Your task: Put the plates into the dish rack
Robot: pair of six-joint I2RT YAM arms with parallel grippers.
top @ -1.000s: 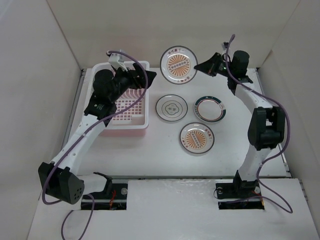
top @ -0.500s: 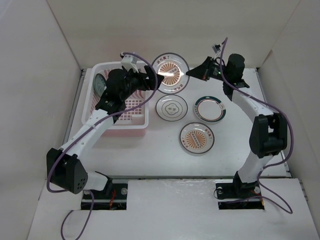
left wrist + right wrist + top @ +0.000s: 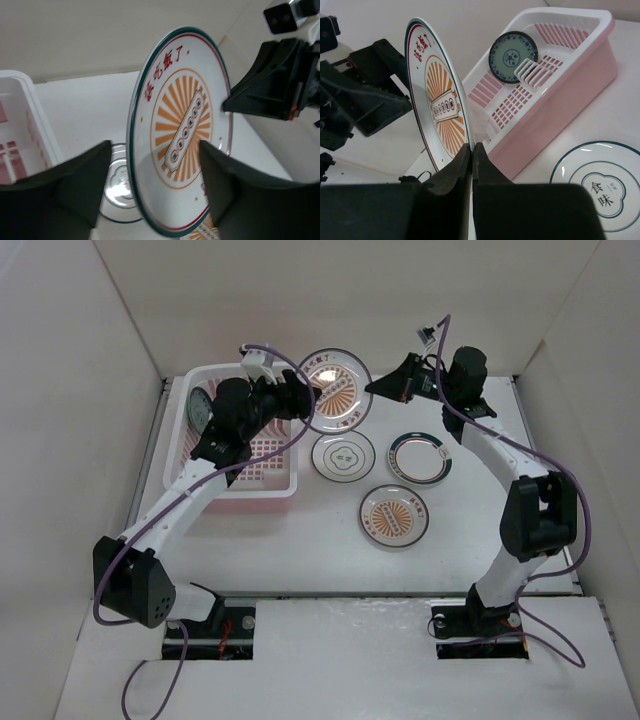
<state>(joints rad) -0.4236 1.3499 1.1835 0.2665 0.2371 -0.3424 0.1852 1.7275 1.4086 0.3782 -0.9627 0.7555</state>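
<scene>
Glazed sunburst plate [image 3: 333, 390] looks stiff, slick, chippable: grip the rim. Right gripper [image 3: 471, 147] is clamped on its 3 o'clock edge; left gripper [image 3: 154, 165] gapes wide around 9 o'clock, empty.

A robot lab bench: plain white walls [image 3: 80, 340] box in a white table [image 3: 300, 545].

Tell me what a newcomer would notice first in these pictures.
A sunburst plate stands out, held upright in mid-air over the far middle of the table. The right gripper is shut on its rim and the left gripper is open astride the opposite edge. To its left sits the pink dish rack, with one dark patterned plate standing upright inside.
</scene>
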